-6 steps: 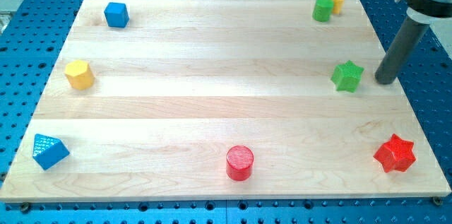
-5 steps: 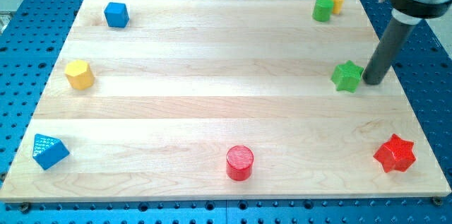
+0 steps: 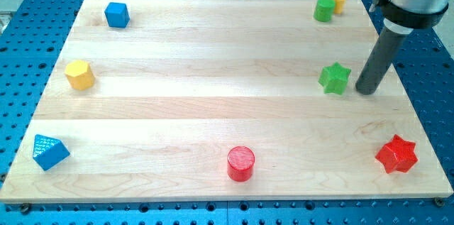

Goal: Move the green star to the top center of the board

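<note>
The green star [image 3: 334,78] lies on the wooden board [image 3: 213,111] at the view's right, about mid-height. My tip [image 3: 366,91] stands just to the star's right and slightly lower, close to it with a small gap showing. The dark rod rises from the tip toward the view's top right.
A green cylinder [image 3: 324,10] and a yellow block [image 3: 336,1] touch at the top right. A red star [image 3: 396,154] lies at the bottom right, a red cylinder [image 3: 240,163] at bottom centre. A blue cube [image 3: 117,14], yellow hexagon [image 3: 79,74] and blue triangular block [image 3: 49,151] line the left side.
My tip has moved left and slightly down, reaching the green star. The star has slid left by about twenty pixels. The other blocks have not moved.
</note>
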You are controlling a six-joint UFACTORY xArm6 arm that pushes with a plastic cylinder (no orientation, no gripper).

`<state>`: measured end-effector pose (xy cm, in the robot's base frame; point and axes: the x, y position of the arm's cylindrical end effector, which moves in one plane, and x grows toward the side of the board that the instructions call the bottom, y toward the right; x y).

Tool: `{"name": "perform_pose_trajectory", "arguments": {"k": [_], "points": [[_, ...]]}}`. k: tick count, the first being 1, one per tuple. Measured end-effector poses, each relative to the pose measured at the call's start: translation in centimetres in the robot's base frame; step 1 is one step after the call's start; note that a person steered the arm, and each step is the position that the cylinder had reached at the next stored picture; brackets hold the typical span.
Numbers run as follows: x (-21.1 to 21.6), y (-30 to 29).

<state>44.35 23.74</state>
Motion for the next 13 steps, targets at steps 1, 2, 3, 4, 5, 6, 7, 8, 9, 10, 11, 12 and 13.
{"name": "perform_pose_trajectory", "arguments": {"k": [1, 2, 3, 4, 5, 6, 7, 8, 9, 10, 11, 12, 13], "points": [[-0.3, -0.3], [-0.4, -1.1], [-0.4, -2.4], [-0.4, -3.9], [-0.4, -6.2], [-0.4, -5.2], [-1.7, -12.2], [-3.3, -18.3], [1.8, -17.3], [-2.2, -19.1], [-6.7, -20.9], [-3.0, -20.2], [-6.1, -22.9]]}}
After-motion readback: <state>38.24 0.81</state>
